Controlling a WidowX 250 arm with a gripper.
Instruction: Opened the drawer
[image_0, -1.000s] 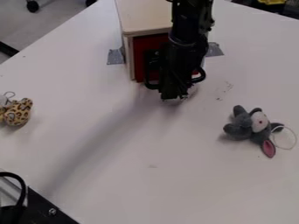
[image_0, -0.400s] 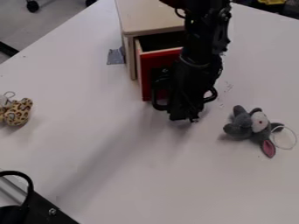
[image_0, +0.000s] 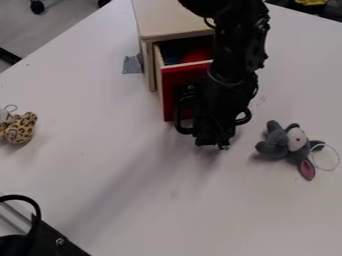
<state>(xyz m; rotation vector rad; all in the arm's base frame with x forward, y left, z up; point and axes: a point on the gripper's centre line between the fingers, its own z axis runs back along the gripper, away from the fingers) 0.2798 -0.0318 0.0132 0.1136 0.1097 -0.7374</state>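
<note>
Gripper: the black gripper (image_0: 214, 136) hangs down, low over the white table (image_0: 167, 215), in front of the drawer. I cannot tell if its jaws are open or closed, or if they touch the drawer.
Drawer: the red drawer (image_0: 175, 82) is open. It is just up and left of the jaws in the view, partly hidden by the arm.
Inside: a red thing (image_0: 197, 55) and a bit of blue (image_0: 174, 59), above the jaws in the view.
Box: the wooden box (image_0: 167, 22) is farther back than the jaws.
Tape: gray tape (image_0: 132, 64) sits beside the box, up and left of the jaws.
Gray toy: the gray toy (image_0: 277, 147) lies right of the jaws.
Spotted toy: the spotted toy (image_0: 19, 129) is well left of the jaws.
</note>
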